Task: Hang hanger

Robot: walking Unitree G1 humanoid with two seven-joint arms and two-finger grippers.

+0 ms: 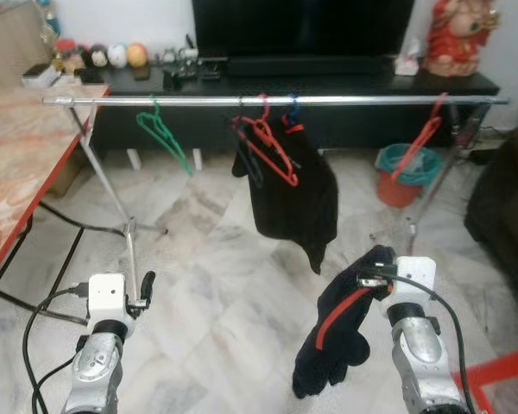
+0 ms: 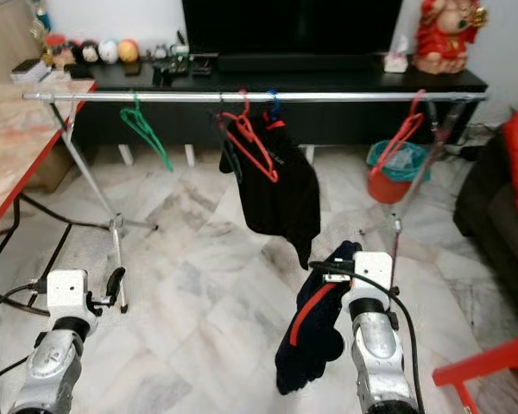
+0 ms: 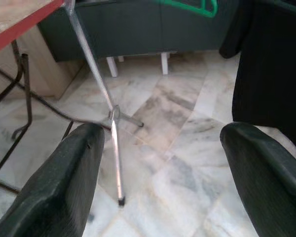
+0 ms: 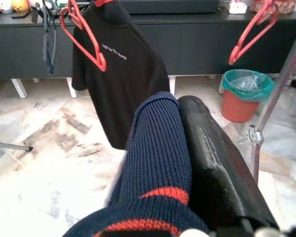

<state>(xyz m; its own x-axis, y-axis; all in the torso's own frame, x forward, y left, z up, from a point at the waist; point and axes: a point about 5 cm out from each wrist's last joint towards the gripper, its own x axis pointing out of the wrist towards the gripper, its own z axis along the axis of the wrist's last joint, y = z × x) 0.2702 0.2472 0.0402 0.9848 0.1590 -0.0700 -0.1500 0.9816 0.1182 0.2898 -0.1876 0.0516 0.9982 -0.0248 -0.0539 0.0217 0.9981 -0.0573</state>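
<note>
Silver rail (image 1: 345,101) spans the room in front of a black TV cabinet (image 1: 328,86), w/ a black T-shirt (image 1: 295,203) hanging mid-rail, red hanger (image 1: 272,151) in front of it, green hanger (image 1: 164,136) to its left, another red hanger (image 1: 421,138) near the right end. Orange bin (image 1: 403,175) w/ green liner sits on the floor below that. Right gripper (image 1: 375,274) is clamped on a dark navy knit garment (image 1: 337,336) with red stripes (image 1: 338,315), low, well short of the rail. Left gripper (image 3: 163,173) spread wide, empty.
</note>
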